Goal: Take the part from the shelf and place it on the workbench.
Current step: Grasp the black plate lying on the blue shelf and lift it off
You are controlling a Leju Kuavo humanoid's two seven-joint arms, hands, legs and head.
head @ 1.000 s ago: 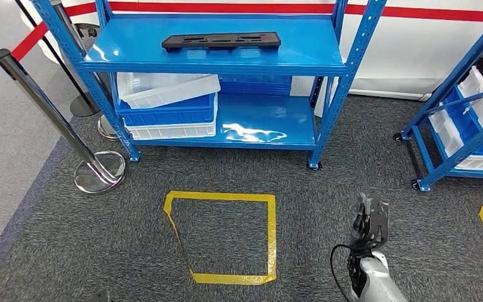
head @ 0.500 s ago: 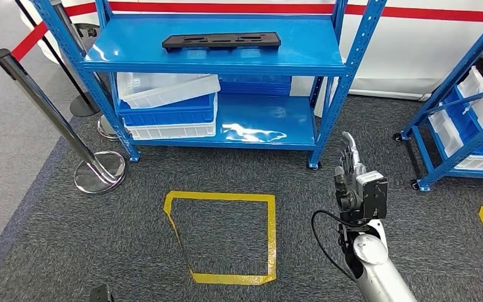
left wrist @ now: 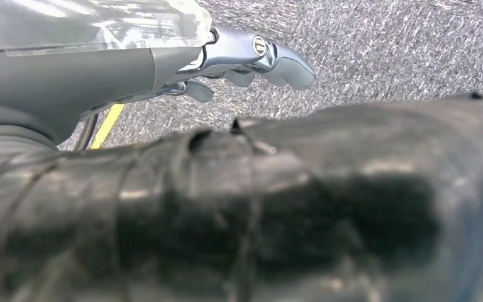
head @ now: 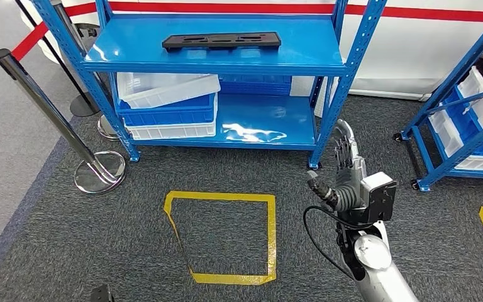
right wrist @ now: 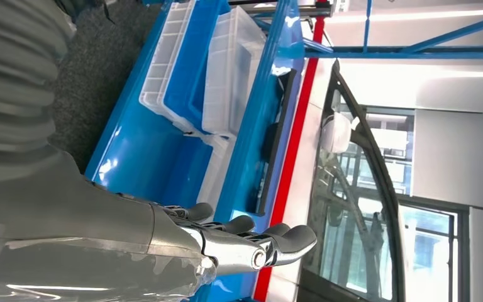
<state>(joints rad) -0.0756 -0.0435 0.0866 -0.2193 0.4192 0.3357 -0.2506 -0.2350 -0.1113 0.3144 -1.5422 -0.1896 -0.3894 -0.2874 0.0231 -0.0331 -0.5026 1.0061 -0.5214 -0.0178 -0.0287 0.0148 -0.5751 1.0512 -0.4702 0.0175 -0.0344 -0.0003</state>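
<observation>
A blue steel two-tier shelf rack (head: 217, 53) stood on dark grey carpet (head: 69, 239), a white wall with a red stripe (head: 415, 12) behind it. On the rack's top tier lay the long flat black part with cut-outs (head: 221, 41), untouched. It looked rigid and light, probably best taken by its long edges near the middle. Below and in front of the rack, the robot's right hand (head: 347, 173) was raised, fingers apart and empty. The left hand (left wrist: 251, 60) hung over carpet, fingers loosely curled, holding nothing. A yellow tape square (head: 223, 236) marked the floor before the rack.
</observation>
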